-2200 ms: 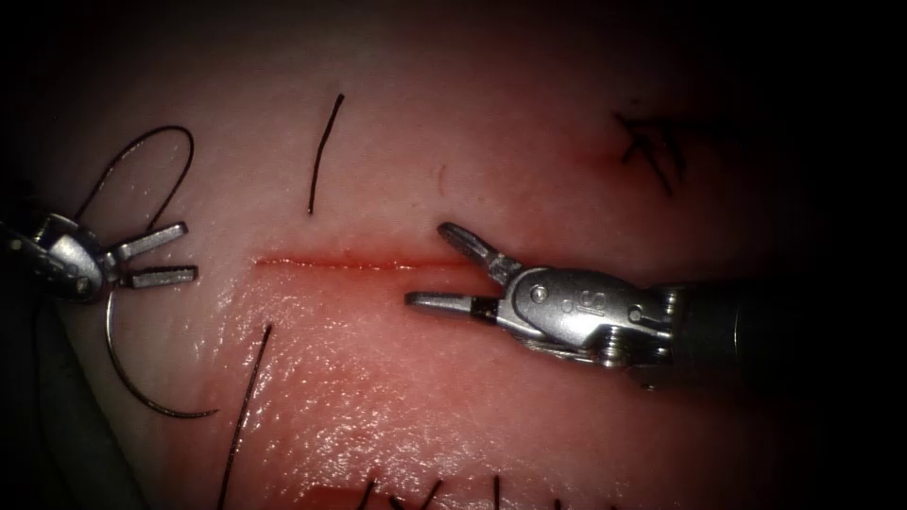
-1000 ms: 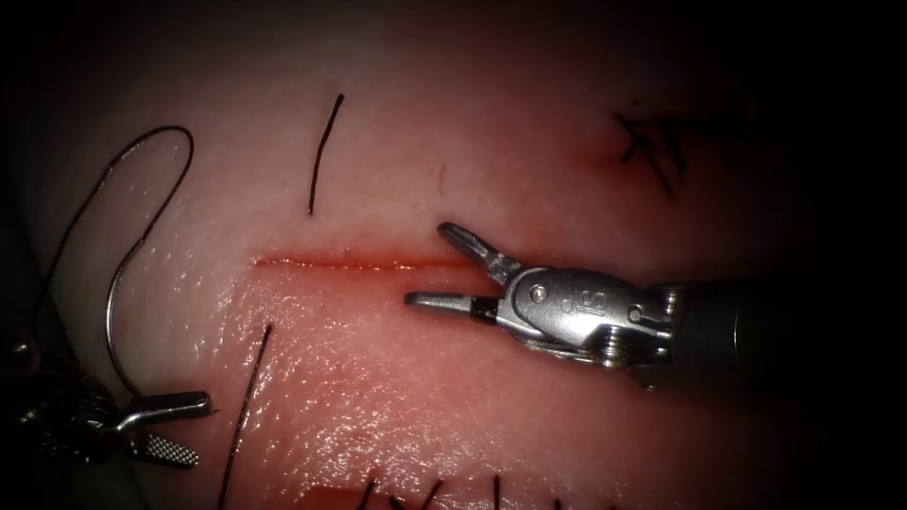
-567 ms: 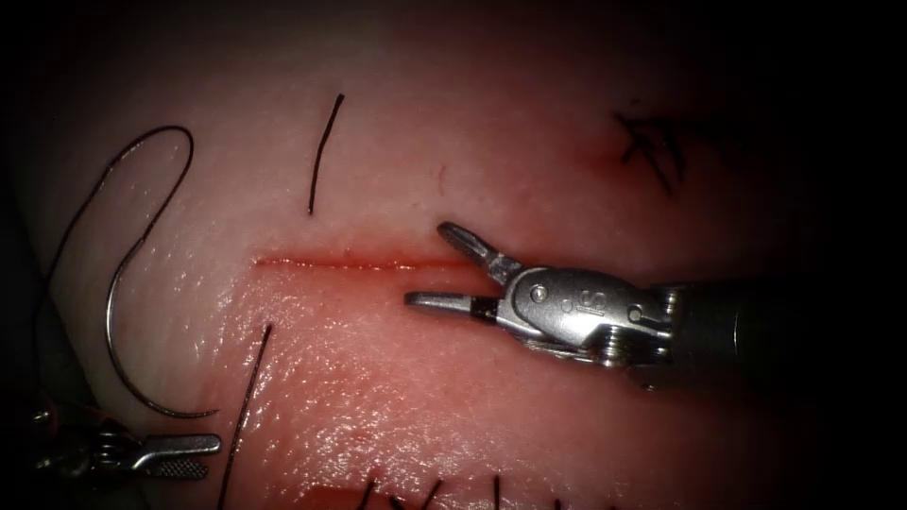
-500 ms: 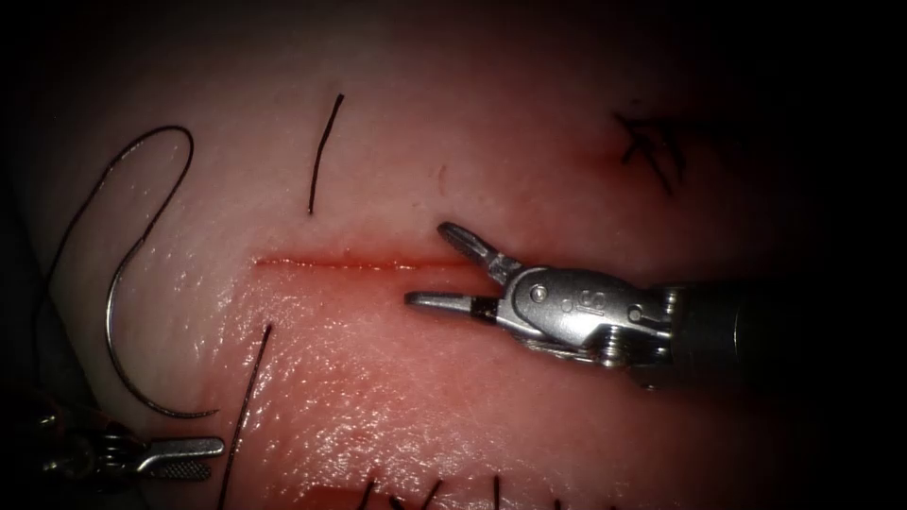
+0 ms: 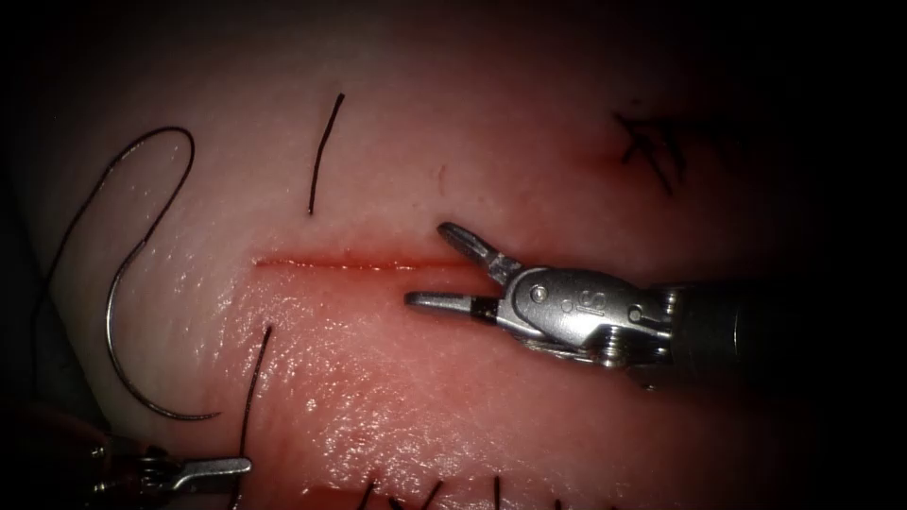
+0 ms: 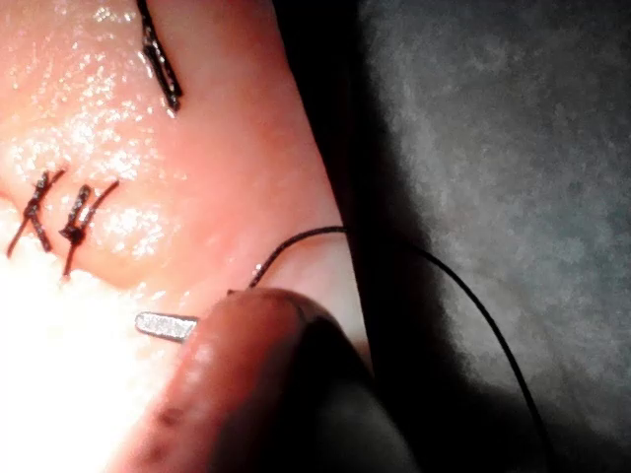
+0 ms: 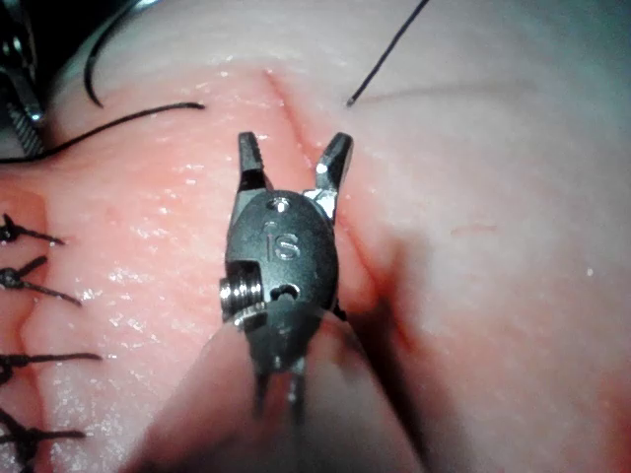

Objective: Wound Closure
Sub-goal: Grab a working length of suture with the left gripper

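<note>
Tissue [image 5: 529,132] glistening | needle [image 5: 115,351] lies free | left gripper [image 5: 227,466] together, holding thread | right gripper [image 5: 430,266] apart, empty

Place: surgical training bench
Evidence: tissue [image 5: 529,142] slab with a cut [image 5: 350,262]; grey cloth [image 6: 513,128] beside it; old stitches [image 6: 59,217]; wristed steel tool [image 5: 444,267]
</note>
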You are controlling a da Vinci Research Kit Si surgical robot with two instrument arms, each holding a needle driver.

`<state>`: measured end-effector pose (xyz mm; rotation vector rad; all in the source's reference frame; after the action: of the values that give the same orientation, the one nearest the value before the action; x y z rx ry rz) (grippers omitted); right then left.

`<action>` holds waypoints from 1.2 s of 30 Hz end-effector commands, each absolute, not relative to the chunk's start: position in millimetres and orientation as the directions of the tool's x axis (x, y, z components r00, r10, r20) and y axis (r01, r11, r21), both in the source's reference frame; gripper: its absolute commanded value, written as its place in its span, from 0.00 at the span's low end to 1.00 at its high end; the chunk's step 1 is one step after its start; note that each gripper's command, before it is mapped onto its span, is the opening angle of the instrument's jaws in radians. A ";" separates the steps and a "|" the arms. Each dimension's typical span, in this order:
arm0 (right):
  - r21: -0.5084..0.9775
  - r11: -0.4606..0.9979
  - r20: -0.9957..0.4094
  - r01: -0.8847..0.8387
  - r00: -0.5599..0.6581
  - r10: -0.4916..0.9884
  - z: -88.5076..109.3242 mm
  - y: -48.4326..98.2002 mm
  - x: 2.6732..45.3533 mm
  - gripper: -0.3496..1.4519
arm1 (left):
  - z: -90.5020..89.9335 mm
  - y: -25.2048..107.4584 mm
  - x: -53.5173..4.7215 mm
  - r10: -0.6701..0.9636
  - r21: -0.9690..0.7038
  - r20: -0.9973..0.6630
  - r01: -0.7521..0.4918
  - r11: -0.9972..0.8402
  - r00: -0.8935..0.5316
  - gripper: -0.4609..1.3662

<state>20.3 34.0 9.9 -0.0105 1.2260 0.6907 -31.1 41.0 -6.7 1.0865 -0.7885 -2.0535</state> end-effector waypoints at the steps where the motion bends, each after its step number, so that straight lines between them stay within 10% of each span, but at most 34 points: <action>1: 0.351 0.798 -0.863 -0.489 0.163 0.479 9.9 34.0 20.3 0.58 | -6.7 40.8 -31.2 -0.784 0.756 -0.452 0.284 -0.589 -0.425 0.69; 32: 0.351 0.798 -0.863 -0.489 0.163 0.479 9.9 34.0 20.3 0.58 | -4.7 39.4 -30.0 -0.789 0.727 -0.422 0.353 -0.589 -0.447 0.69; 36: 0.351 0.798 -0.863 -0.489 0.163 0.479 9.9 34.0 20.3 0.58 | -4.5 39.3 -30.8 -0.785 0.709 -0.412 0.379 -0.595 -0.462 0.37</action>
<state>20.3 34.0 9.9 -0.0105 1.2259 0.6911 -30.9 39.3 -4.4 0.9635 -0.6954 -2.0944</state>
